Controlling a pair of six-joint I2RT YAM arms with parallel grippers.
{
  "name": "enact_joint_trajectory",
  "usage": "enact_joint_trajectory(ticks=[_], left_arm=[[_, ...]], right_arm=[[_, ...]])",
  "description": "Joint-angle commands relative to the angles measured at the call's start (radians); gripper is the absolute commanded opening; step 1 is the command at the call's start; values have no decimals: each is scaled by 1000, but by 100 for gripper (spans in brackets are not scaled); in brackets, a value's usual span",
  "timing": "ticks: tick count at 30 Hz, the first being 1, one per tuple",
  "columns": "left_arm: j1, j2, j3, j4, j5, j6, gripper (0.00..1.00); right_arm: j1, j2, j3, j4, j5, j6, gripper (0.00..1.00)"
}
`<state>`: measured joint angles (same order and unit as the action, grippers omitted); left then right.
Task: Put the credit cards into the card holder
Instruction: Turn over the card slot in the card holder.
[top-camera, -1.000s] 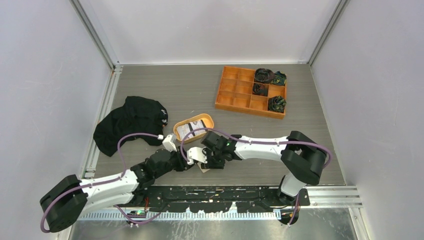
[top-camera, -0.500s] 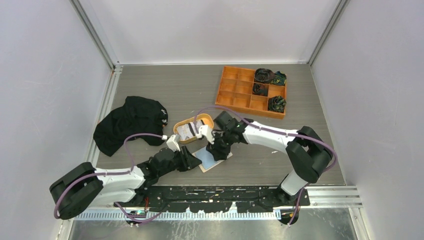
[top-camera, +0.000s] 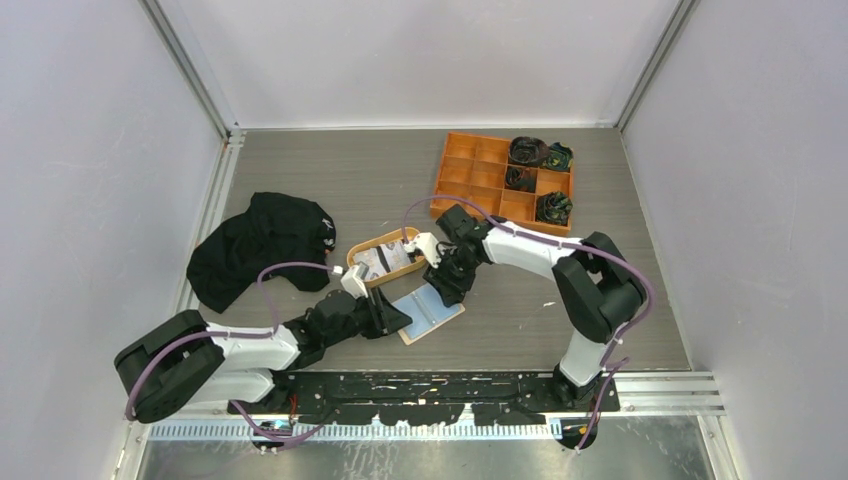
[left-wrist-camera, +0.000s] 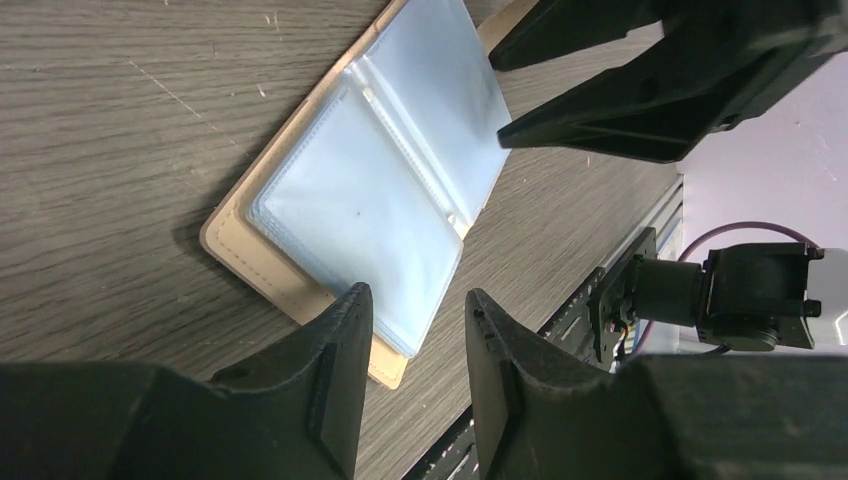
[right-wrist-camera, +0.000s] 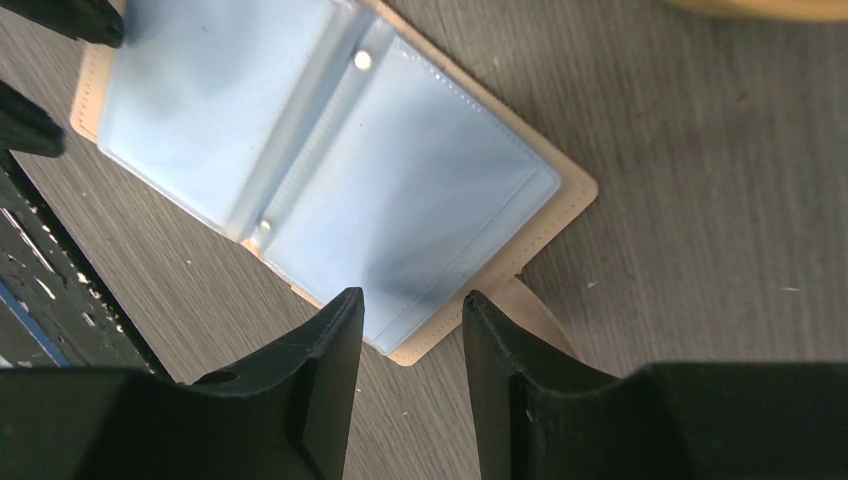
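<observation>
Presently, card holder (top-camera: 428, 312) lies open flat on table (top-camera: 620, 300) between left gripper (top-camera: 392, 318) and right gripper (top-camera: 447, 290), jaws parted, empty; credit cards (top-camera: 383, 258) sit in oval tray (top-camera: 352, 270). Next, probably: fetch one card.

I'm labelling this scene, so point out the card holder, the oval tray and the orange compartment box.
card holder (top-camera: 431, 314): top view, on its clear sleeve.
oval tray (top-camera: 372, 244): top view, on its far rim.
orange compartment box (top-camera: 468, 178): top view, on an empty compartment.
</observation>
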<state>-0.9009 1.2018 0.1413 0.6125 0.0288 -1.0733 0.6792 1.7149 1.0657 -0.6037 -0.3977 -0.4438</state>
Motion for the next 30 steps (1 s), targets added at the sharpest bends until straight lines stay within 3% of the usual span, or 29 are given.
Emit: enact_joint_trajectory(ticks=[1, 15, 30], left_arm=[[-1, 9, 43, 28, 7, 5, 40], [-5, -213, 46, -251, -75, 37, 47], [-5, -105, 53, -169, -68, 19, 51]], right_arm=[[0, 39, 57, -76, -20, 7, 47], [0, 94, 100, -145, -84, 34, 44], [0, 99, 127, -187, -143, 40, 44]])
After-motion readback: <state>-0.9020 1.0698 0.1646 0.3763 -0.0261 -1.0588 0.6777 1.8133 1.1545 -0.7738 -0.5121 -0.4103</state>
